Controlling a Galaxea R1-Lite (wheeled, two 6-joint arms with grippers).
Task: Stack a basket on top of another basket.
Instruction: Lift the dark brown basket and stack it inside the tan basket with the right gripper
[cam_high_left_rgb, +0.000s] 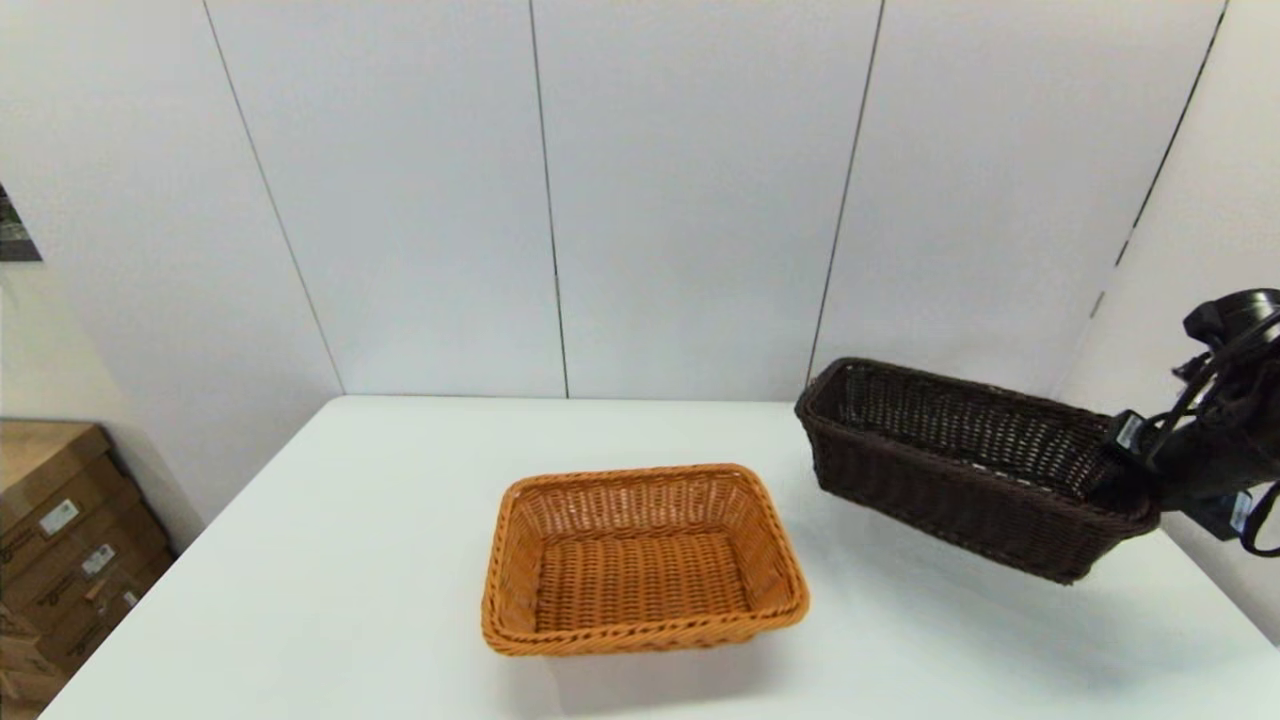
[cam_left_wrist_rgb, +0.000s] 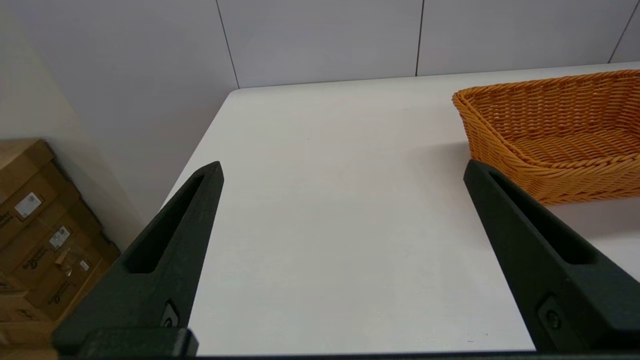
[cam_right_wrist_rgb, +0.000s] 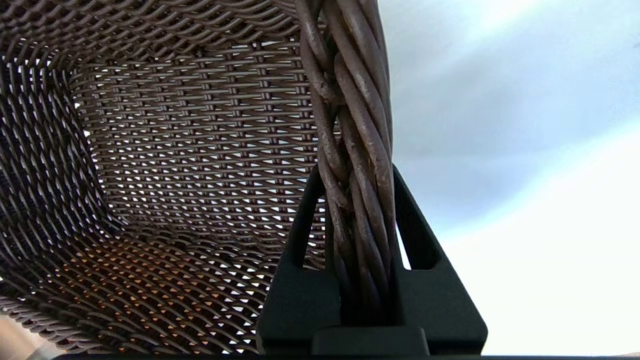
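The dark brown basket (cam_high_left_rgb: 960, 465) hangs tilted in the air at the right of the table, its shadow on the surface below. My right gripper (cam_high_left_rgb: 1125, 478) is shut on the braided rim at its right end; the right wrist view shows the rim (cam_right_wrist_rgb: 357, 165) clamped in my right gripper (cam_right_wrist_rgb: 356, 172), with the open-weave inside of the basket (cam_right_wrist_rgb: 165, 165) beyond. The orange basket (cam_high_left_rgb: 640, 557) rests empty on the table's middle, to the left of and below the dark one. My left gripper (cam_left_wrist_rgb: 342, 167) is open above the table's left side, with the orange basket (cam_left_wrist_rgb: 555, 135) beside it.
The white table (cam_high_left_rgb: 330, 560) ends at a panelled wall behind. Cardboard boxes (cam_high_left_rgb: 55, 540) are stacked on the floor past the table's left edge, also seen as boxes (cam_left_wrist_rgb: 35, 235) in the left wrist view.
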